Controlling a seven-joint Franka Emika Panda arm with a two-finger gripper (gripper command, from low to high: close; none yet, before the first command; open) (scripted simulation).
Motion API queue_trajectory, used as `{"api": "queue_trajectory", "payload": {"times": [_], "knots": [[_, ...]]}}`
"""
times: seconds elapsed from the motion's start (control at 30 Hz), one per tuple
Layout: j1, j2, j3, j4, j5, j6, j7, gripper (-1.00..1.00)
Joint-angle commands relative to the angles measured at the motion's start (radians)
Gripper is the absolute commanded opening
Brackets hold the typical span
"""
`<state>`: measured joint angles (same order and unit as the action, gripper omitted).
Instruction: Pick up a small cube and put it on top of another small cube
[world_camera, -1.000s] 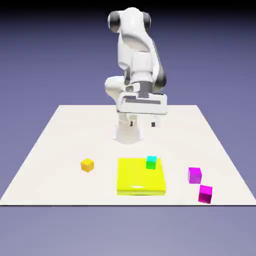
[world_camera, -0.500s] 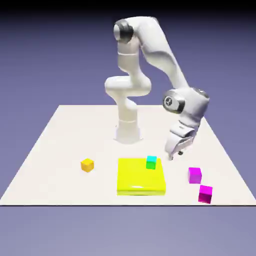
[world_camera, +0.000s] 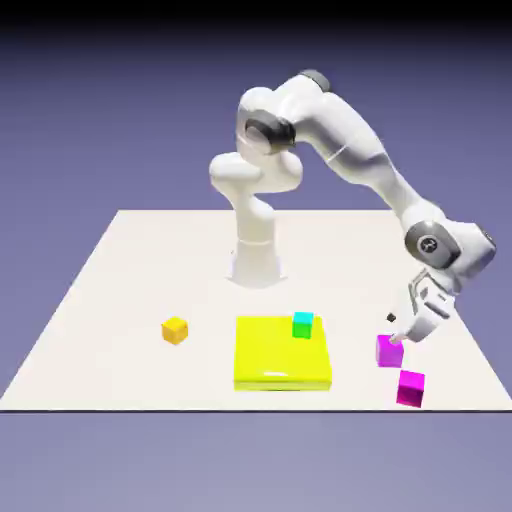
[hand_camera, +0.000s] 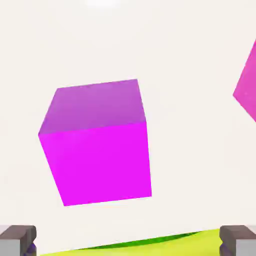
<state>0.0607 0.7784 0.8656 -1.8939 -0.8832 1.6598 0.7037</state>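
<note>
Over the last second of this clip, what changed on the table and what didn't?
The arm swung from above the base out to the exterior view's right and came down; the gripper now hangs open just above the nearer-to-robot magenta cube, gripping nothing. All cubes and the yellow slab stayed put.

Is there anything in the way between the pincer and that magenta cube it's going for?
Nothing visible. The open pincer hangs just above the nearer magenta cube, and the other magenta cube and the yellow slab are off to the sides.
</note>
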Motion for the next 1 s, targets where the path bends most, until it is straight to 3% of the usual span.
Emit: {"api": "queue_trajectory", "payload": {"times": [0.0,0.1,0.2,0.23,0.7,0.83,0.87,0.97], "knots": [[0.001,0.036,0.023,0.025,-0.024,-0.037,-0.001,0.00],[0.003,0.084,0.054,0.057,-0.055,-0.086,-0.002,0.00],[-0.020,0.147,-0.013,-0.007,-0.138,0.014,0.038,0.00],[-0.020,0.147,-0.013,-0.007,-0.138,0.014,0.038,-1.00],[0.125,0.127,-0.064,0.431,-0.114,-0.188,-0.353,-1.00],[0.075,0.170,-0.102,0.342,-0.166,-0.079,-0.311,-1.00],[0.075,0.170,-0.102,0.342,-0.166,-0.079,-0.311,1.00],[0.115,0.135,-0.072,0.413,-0.125,-0.166,-0.345,1.00]]}}
